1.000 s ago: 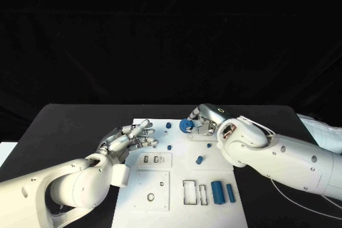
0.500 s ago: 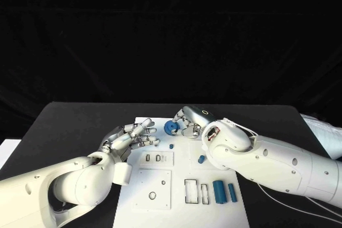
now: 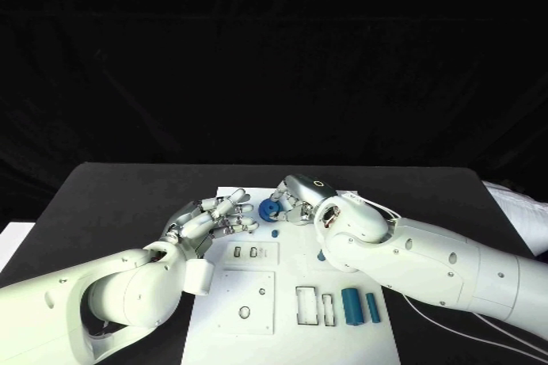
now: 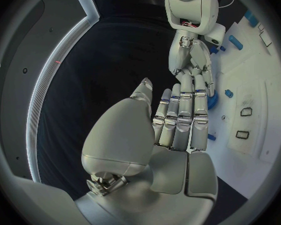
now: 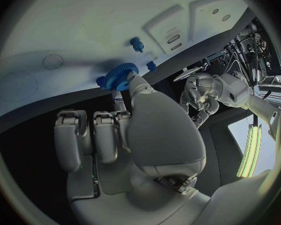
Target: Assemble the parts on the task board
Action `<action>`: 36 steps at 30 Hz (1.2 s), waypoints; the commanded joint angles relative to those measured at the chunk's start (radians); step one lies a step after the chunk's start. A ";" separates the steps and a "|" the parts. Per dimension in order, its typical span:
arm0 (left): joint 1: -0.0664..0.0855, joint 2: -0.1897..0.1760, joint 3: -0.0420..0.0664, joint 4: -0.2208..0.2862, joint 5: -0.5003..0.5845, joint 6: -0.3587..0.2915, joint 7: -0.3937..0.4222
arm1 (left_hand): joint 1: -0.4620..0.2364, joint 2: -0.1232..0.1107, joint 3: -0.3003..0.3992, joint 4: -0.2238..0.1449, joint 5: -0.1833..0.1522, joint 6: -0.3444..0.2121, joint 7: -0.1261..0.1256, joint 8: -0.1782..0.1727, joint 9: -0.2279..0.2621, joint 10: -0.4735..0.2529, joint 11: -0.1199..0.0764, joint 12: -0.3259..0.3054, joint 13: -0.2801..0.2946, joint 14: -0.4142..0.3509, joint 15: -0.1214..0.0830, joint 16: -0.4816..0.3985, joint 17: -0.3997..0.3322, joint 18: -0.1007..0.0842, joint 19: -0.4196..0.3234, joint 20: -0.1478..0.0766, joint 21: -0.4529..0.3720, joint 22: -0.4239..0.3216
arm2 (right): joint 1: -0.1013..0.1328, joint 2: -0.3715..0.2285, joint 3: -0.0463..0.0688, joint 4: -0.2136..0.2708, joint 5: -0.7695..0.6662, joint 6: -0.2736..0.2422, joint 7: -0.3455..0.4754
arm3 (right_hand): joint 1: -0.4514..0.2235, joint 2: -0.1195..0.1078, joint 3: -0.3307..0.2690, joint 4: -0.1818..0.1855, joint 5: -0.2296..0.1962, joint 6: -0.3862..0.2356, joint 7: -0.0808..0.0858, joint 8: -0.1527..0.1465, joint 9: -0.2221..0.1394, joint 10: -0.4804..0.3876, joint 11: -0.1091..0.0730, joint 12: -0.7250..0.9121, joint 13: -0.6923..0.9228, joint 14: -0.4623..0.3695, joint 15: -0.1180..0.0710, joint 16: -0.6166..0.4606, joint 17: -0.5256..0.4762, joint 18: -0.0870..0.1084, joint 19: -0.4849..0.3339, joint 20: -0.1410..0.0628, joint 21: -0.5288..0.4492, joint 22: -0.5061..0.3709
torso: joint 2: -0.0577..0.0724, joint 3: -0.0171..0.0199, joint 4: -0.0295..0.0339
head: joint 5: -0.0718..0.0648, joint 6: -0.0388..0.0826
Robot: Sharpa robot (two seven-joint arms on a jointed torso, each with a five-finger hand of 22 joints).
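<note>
The white task board (image 3: 257, 290) lies in the middle of the black table. My right hand (image 3: 299, 197) pinches a blue gear (image 3: 271, 209) above the board's far left corner; the right wrist view has the gear (image 5: 120, 76) at the fingertips of that hand (image 5: 137, 130). My left hand (image 3: 217, 219) hovers beside it with fingers stretched out and nothing in them, its tips close to the gear. From the left wrist, the left hand (image 4: 178, 122) points at the right hand (image 4: 190, 60). Two blue cylinders (image 3: 351, 307) lie at the board's near right.
Small blue pegs stand on the board (image 3: 275, 233) (image 3: 321, 256); one peg (image 5: 137, 44) rises beside the gear. Rectangular slots (image 3: 304, 306) and round holes (image 3: 243, 312) mark the near part of the board. Black table (image 3: 114, 207) spreads on both sides.
My right hand has carried the blue gear leftwards across the far end of the board, towards the left hand. The left hand has stayed almost still.
</note>
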 commanded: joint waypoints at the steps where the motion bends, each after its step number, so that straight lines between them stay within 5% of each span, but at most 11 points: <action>1: 0.001 0.002 0.001 0.001 0.001 0.024 0.001 | 0.000 0.009 -0.001 -0.003 0.005 0.000 0.003 -0.004 0.000 -0.004 -0.003 -0.006 -0.001 -0.007 0.001 0.003 0.001 0.012 0.005 0.003 -0.004 -0.002 | 0.000 0.012 -0.002 -0.019 -0.026 0.039 -0.009 | -0.017 -0.006 0.007 -0.001 -0.005 0.013 -0.010 -0.006 0.019 0.061 -0.002 -0.007 0.173 0.084 -0.004 -0.002 0.164 -0.011 0.011 -0.003 0.002 0.126 | 0.000 0.0009 0.0005 | 0.000 -0.002; 10: 0.001 0.004 0.001 0.003 0.001 0.040 -0.014 | 0.000 0.009 -0.002 -0.004 0.005 0.000 0.003 -0.004 0.000 -0.004 -0.003 -0.006 -0.001 -0.008 0.001 0.003 0.002 0.012 0.005 0.003 -0.004 -0.002 | 0.000 0.034 -0.006 -0.052 -0.014 0.025 -0.002 | -0.058 -0.037 -0.007 0.005 -0.038 -0.036 0.010 -0.044 0.010 0.046 0.016 -0.040 0.150 0.080 0.010 -0.011 0.145 -0.008 0.000 0.007 -0.003 0.112 | 0.000 0.0010 -0.0017 | 0.000 -0.001; 14: 0.001 0.004 0.001 0.002 0.001 0.044 -0.017 | 0.000 0.009 -0.002 -0.004 0.005 0.000 0.003 -0.004 0.000 -0.004 -0.003 -0.006 -0.001 -0.008 0.001 0.003 0.002 0.011 0.005 0.004 -0.004 -0.002 | 0.000 0.038 -0.007 -0.058 -0.001 0.023 0.009 | -0.088 -0.058 -0.024 0.017 -0.086 -0.083 0.021 -0.047 0.003 0.036 0.027 -0.060 0.137 0.078 0.020 -0.015 0.138 -0.006 -0.006 0.018 -0.007 0.104 | -0.001 0.0005 -0.0007 | -0.003 0.000; 20: 0.001 0.003 0.001 0.002 0.000 0.050 -0.022 | -0.001 0.009 -0.004 -0.004 0.003 -0.001 0.003 -0.005 0.000 -0.005 -0.002 -0.006 -0.002 -0.010 0.001 0.003 0.003 0.011 0.004 0.004 -0.005 -0.002 | 0.001 0.039 -0.008 -0.061 0.017 0.031 0.018 | -0.116 -0.076 -0.056 0.044 -0.088 -0.113 0.028 -0.045 0.002 0.028 0.034 -0.077 0.127 0.077 0.027 -0.018 0.133 -0.005 -0.010 0.026 -0.010 0.100 | 0.000 0.0008 -0.0003 | -0.002 0.001; 32: 0.001 0.000 0.001 0.001 -0.001 0.053 -0.024 | -0.001 0.009 -0.006 -0.005 0.002 -0.004 0.004 -0.007 -0.001 -0.008 -0.001 -0.008 -0.003 -0.013 0.002 0.002 0.004 0.011 0.003 0.004 -0.006 -0.003 | 0.000 0.031 -0.008 -0.060 0.068 0.036 0.031 | -0.136 -0.049 -0.070 0.068 -0.060 -0.097 0.024 -0.039 0.009 0.032 0.032 -0.068 0.135 0.079 0.026 -0.014 0.142 -0.006 -0.006 0.027 -0.008 0.106 | -0.001 0.0020 -0.0013 | -0.005 0.005; 36: 0.001 -0.001 0.001 0.001 -0.001 0.054 -0.024 | -0.001 0.009 -0.006 -0.005 0.002 -0.004 0.004 -0.007 -0.001 -0.008 -0.001 -0.008 -0.003 -0.013 0.002 0.002 0.004 0.011 0.003 0.004 -0.006 -0.003 | 0.000 0.017 -0.008 -0.051 0.085 -0.021 0.038 | -0.156 -0.031 -0.077 0.069 -0.034 -0.096 0.024 -0.040 0.010 0.035 0.031 -0.064 0.140 0.080 0.025 -0.012 0.147 -0.007 -0.002 0.027 -0.006 0.111 | -0.001 0.0012 -0.0004 | -0.005 0.007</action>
